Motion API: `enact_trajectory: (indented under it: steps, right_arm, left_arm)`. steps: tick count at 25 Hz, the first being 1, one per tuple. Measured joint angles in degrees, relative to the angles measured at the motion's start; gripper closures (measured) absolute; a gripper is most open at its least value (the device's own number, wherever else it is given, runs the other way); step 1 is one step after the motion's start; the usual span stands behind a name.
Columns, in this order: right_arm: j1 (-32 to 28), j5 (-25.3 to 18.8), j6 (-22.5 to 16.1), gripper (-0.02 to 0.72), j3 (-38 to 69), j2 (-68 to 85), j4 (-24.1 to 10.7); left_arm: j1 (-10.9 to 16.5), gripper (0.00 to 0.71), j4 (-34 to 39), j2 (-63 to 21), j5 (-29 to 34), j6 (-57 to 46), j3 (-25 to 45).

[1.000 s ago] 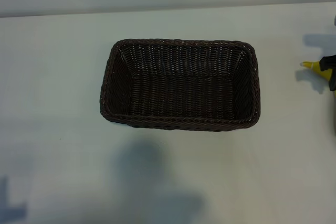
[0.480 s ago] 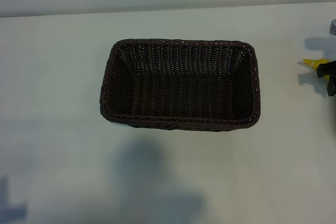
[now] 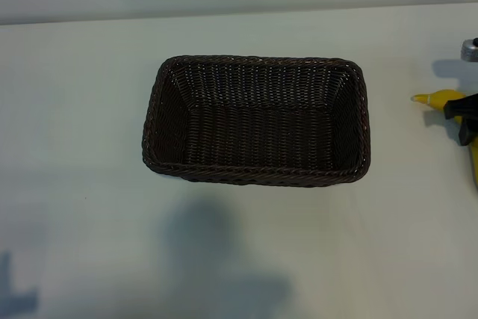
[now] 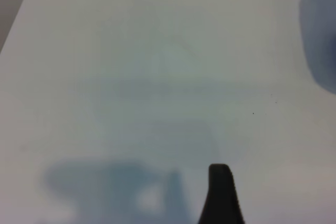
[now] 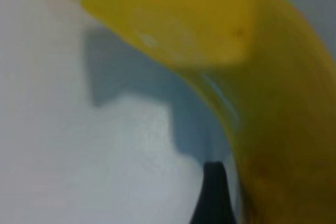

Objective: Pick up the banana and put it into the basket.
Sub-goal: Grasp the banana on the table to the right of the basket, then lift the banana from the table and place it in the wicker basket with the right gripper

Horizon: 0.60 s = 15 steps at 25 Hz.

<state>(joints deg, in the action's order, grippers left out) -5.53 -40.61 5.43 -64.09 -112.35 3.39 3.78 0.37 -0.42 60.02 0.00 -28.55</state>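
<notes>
The pick-up step is in hand: the right gripper (image 3: 467, 121), jaws apart, is placed over the banana (image 3: 441, 98), which lies on the table (image 3: 75, 147) well right of the empty basket (image 3: 256, 173). Closing on the fruit is called for next. The left gripper (image 4: 220, 192), jaws apart, is parked.

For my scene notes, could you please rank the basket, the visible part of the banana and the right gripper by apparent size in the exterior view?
1. basket, by far the largest.
2. banana, cut by the picture's edge.
3. right gripper, only a small dark part showing, so unsure against the banana.
</notes>
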Motion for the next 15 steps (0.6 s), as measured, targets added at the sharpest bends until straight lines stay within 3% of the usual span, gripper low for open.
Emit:
enact_trajectory:
  steps: [2,5,10,15]
  right_arm:
    - [0.0,0.1,0.0,0.163,0.0,0.0,-0.1]
    - [0.0,0.0,-0.1,0.285,0.0,0.0,-0.2]
    - [0.0,-2.2,-0.1,0.285,-0.9,1.8,-0.3]
    - [0.0,-9.6,-0.1,0.285,-5.3,7.6,-0.1]
  left_arm:
    - [0.0,0.160,0.0,0.0,0.0,0.0,0.0]
    - [0.0,0.160,0.0,0.0,0.0,0.0,0.0]
    - [0.0,0.160,0.0,0.0,0.0,0.0,0.0]
    - [0.0,0.160,0.0,0.0,0.0,0.0,0.0]
